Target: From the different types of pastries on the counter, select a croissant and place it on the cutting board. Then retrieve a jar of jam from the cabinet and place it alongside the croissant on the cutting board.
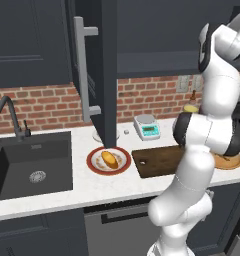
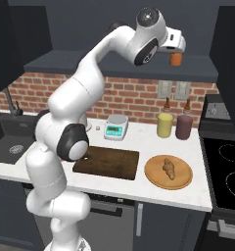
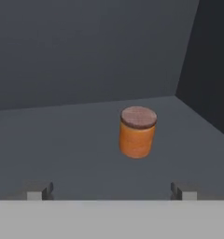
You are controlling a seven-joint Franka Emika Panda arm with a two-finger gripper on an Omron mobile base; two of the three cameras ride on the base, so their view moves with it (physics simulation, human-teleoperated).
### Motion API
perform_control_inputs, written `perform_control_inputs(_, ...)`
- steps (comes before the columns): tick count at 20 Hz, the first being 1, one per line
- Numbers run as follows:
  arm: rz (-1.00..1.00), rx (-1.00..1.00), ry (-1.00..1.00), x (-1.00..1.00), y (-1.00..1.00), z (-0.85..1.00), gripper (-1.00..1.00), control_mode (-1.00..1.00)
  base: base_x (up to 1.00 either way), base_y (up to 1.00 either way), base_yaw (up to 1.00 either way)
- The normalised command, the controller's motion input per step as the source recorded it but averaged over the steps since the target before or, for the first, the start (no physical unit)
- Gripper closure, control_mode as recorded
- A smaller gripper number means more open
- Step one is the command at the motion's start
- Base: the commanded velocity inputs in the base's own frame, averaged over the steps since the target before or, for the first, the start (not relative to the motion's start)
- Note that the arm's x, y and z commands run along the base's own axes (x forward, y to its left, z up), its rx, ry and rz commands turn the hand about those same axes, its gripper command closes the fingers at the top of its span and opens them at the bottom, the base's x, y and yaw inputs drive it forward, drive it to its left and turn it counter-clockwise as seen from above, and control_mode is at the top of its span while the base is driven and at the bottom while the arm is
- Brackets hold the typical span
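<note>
Fingertips [image 3: 39,192] of the gripper [image 3: 111,192] sit spread wide, nothing pinched yet, with the jar of jam [image 3: 137,132] upright on the cabinet shelf [image 3: 62,140] just ahead. Risk imo: it's slightly off-center, so one finger could knock it over.

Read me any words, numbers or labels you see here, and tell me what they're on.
No text can be read.
Small white kitchen scale: its turquoise display is too blurred to read.
Short orange jam jar: no label shows.
Yellow bottle and dark maroon bottle: plain.
</note>
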Motion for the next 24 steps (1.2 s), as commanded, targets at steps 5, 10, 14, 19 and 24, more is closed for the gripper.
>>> perform_control_inputs(5, 0.0, 0.0, 0.0, 0.15, -0.17, -0.01, -1.0, -1.0, 0.0, 0.0, 0.0)
perform_control_inputs(10, 0.0, 0.0, 0.0, 0.13, -0.19, -0.12, -1.0, -1.0, 0.0, 0.0, 0.0)
perform_control_inputs(14, 0.0, 0.0, 0.0, 0.0, 0.0, -0.03, -1.0, -1.0, 0.0, 0.0, 0.0)
perform_control_inputs(19, 0.0, -0.07, 0.0, 0.0, 0.0, -0.52, -1.0, -1.0, 0.0, 0.0, 0.0)
perform_control_inputs(24, 0.0, 0.0, 0.0, 0.27, 0.0, 0.06, -1.0, -1.0, 0.0, 0.0, 0.0)
